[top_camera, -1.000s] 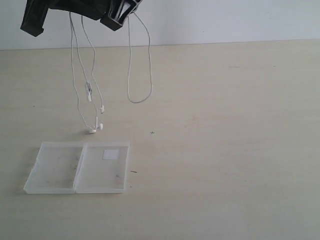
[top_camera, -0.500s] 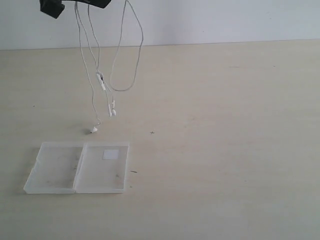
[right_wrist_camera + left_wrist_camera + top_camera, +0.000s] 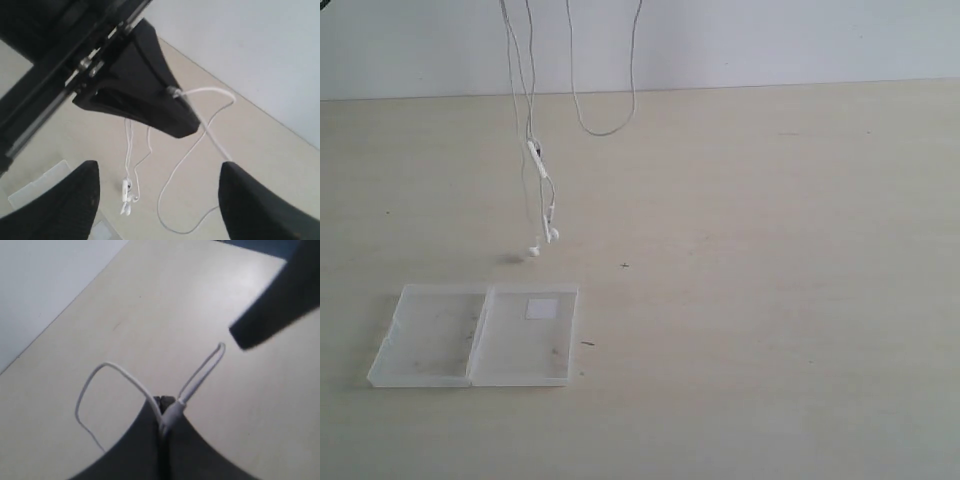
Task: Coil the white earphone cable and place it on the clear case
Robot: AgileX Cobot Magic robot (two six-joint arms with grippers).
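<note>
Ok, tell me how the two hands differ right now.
The left hand is shut, fingers pressed together; the right hand stands open, fingers wide apart. The left hand pinches the white earphone cable, whose loops and earbuds dangle from it; the right hand has nothing clamped between its fingers. Shared: both are black and sit high above the table, out of the exterior view.
</note>
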